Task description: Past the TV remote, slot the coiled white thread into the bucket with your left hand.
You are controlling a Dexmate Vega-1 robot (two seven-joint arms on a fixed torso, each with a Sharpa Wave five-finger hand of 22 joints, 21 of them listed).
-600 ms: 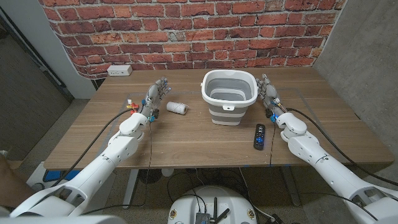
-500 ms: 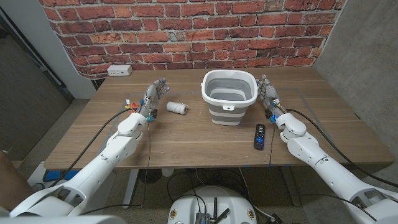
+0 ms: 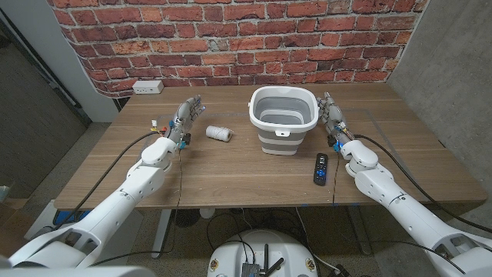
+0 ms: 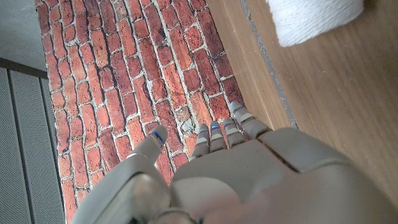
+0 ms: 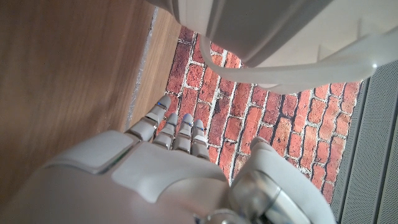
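Observation:
The coiled white thread point(image 3: 218, 133) lies on its side on the wooden table point(image 3: 231, 173), left of the grey and white bucket point(image 3: 283, 119); its end also shows in the left wrist view point(image 4: 314, 18). My left hand point(image 3: 184, 121) stands a little to the left of the thread, apart from it, fingers stretched out and holding nothing point(image 4: 236, 174). The black TV remote point(image 3: 320, 168) lies in front of the bucket on its right side. My right hand point(image 3: 330, 115) stands just right of the bucket point(image 5: 267, 31), fingers straight, nothing in it point(image 5: 168, 177).
A white power strip point(image 3: 147, 87) sits at the table's back left corner against the brick wall. Small coloured clips point(image 3: 159, 129) lie by my left wrist. Bare wood stretches across the table's front.
My left hand and forearm have shifted a little to the left, widening the gap to the thread. The thread, bucket, remote and right hand have not moved.

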